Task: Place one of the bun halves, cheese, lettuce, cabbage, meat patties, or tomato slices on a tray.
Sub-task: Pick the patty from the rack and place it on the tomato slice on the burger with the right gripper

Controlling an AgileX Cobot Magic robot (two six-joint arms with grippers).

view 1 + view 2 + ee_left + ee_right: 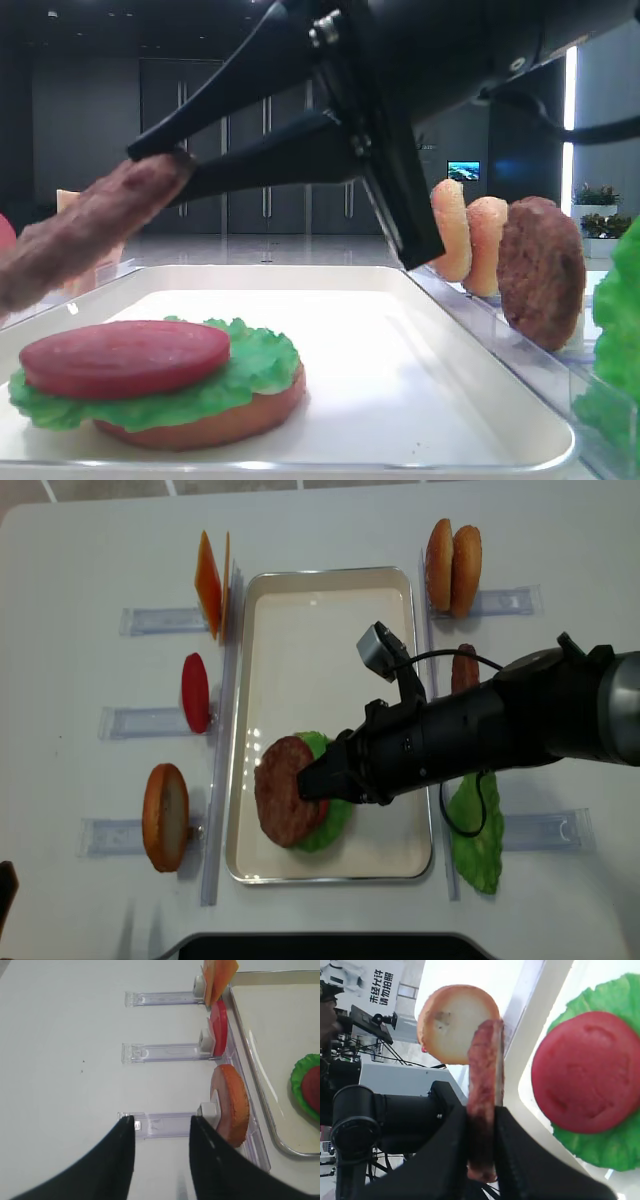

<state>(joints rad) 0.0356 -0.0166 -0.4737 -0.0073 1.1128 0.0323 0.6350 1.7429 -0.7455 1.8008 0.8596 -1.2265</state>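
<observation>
My right gripper [305, 783] reaches across the white tray [320, 610] and is shut on a meat patty [280, 792]. The patty hangs tilted above a stack near the tray's front left: a bun half [220, 420], lettuce [250, 365] and a tomato slice [125, 358] on top. In the right wrist view the patty [484, 1060] stands edge-on between the black fingers [520, 1150], left of the tomato slice [587, 1072]. My left gripper [162, 1122] is open and empty over the table beside a clear rack strip [165, 1125].
Left of the tray, clear racks hold cheese [210, 580], a tomato slice [195, 692] and a bun half [165, 815]. Right of it stand two bun halves [452, 555], another patty [465, 670] and lettuce [478, 830]. The right arm's cable loops above the tray's right rim.
</observation>
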